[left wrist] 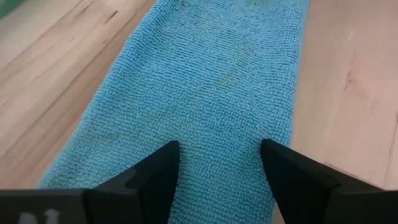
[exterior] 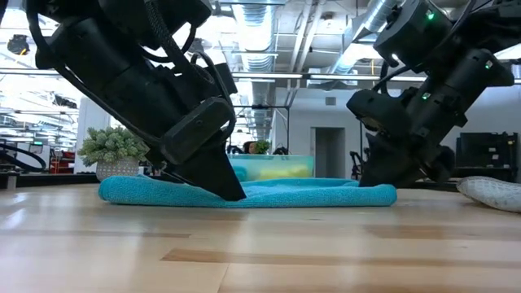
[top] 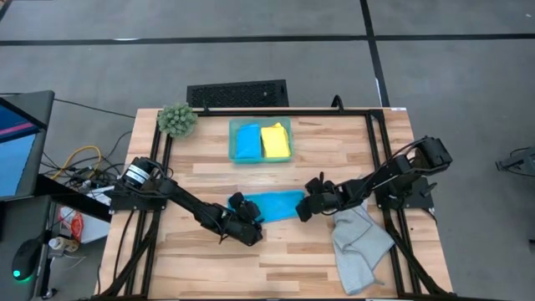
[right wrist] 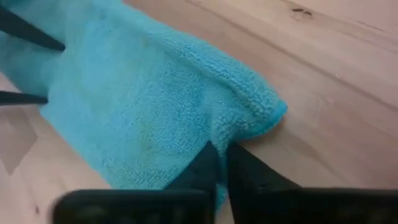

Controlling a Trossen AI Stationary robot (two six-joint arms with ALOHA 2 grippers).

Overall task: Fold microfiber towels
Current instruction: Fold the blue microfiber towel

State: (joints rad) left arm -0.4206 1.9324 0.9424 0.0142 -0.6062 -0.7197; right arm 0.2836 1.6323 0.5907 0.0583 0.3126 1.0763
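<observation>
A bright blue microfiber towel [top: 277, 204] lies as a folded strip on the wooden table, between my two grippers. My left gripper [left wrist: 217, 152] stands open over the strip's left end, slanting down from the left; it also shows in the low view [exterior: 230, 189]. My right gripper [right wrist: 222, 157] is shut on the strip's right end [exterior: 383, 194]. A light grey towel [top: 359, 244] lies crumpled at the near right. A blue towel [top: 248, 142] and a yellow towel [top: 276, 140] lie folded in the teal tray [top: 261, 158]. My left gripper has its two open fingertips [left wrist: 169, 155] down on the top face of the blue towel near its left end, slanting from above and from the left; the towel lies flat under them. My right gripper pinches the towel's right end [right wrist: 235, 127] between its two fingers, beside the rounded corner [right wrist: 277, 112]. The fingers slant down from the table's right. The towel is several layers thick there and lies on the table.
A fuzzy green plant ball [top: 177, 119] sits at the far left corner, and the tray stands at the far middle. Bare wood [top: 276, 267] stretches along the near edge. Black frame rails [top: 380, 159] run along the table's sides.
</observation>
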